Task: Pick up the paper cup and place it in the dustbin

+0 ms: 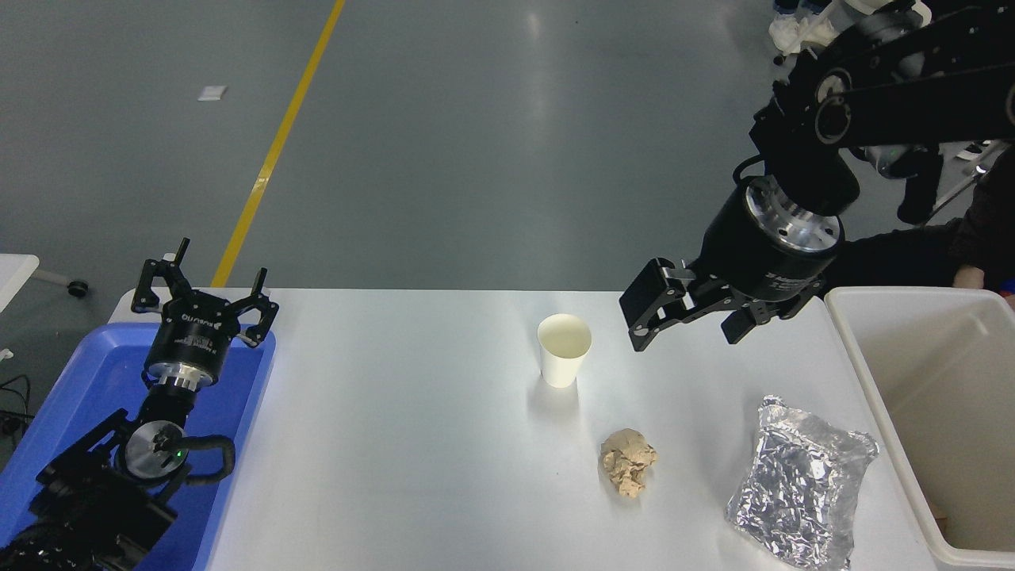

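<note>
The paper cup [564, 349], plain white with a cream inside and rolled rim, stands upright mid-table, apart from the right gripper [646, 313], which hangs empty just to its right, jaws seemingly spread. The dustbin [872, 381] sits at the right edge. The left gripper [208, 297], parked over the blue tray [79, 381], is splayed

Single head view, high behind robot, facing forward-down (table [444, 444] close)
</note>
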